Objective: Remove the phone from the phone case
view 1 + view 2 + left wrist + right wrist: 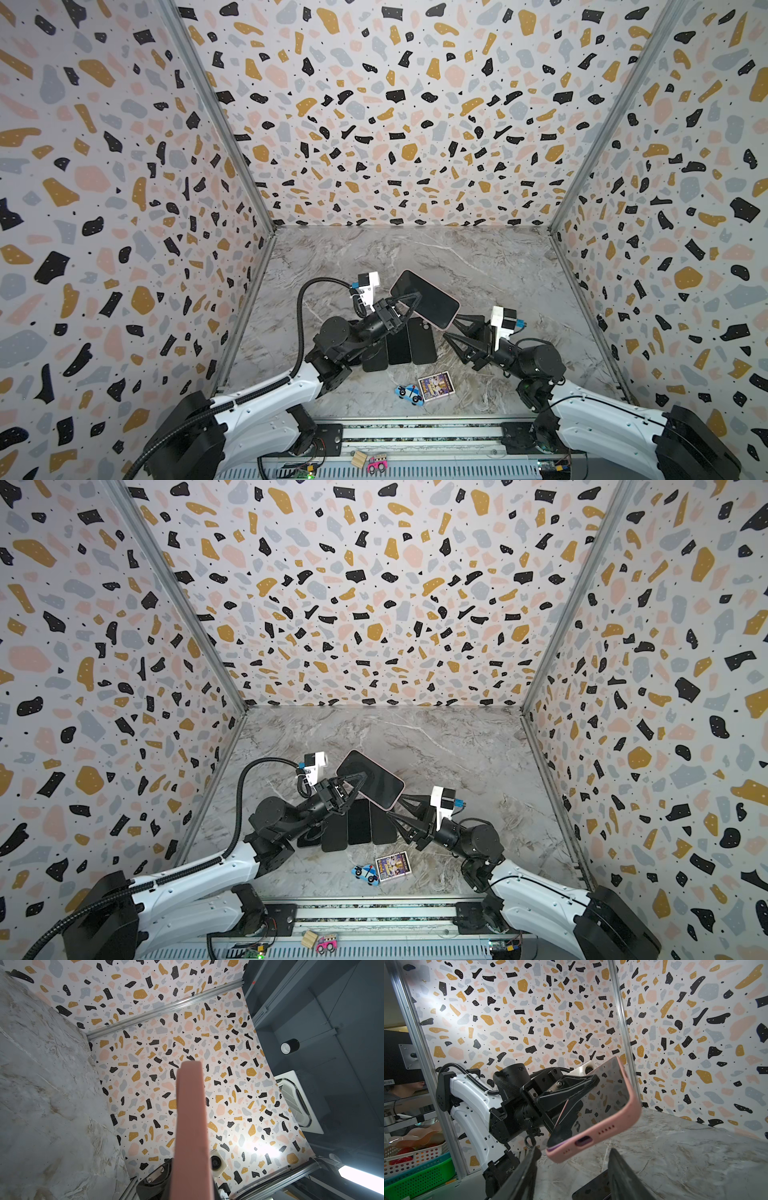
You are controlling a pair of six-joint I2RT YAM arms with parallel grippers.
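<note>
While left gripper (412,306) pinches phone (432,305) in pink case (631,1113), screen dark, right gripper (452,328) spread, empty.

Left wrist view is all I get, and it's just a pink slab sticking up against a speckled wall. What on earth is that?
Observer: That's the pink case seen edge-on. A phone with a dark screen sits inside it, and the left gripper is clamped on it.
Operator: Is it resting on anything?
Observer: No, it's held in the air. Below it, several dark phones lie flat, side by side on the table.
Operator: And the other arm?
Observer: The right gripper is at the case's charging-port end, with its jaws apart and not closed on it.
</note>
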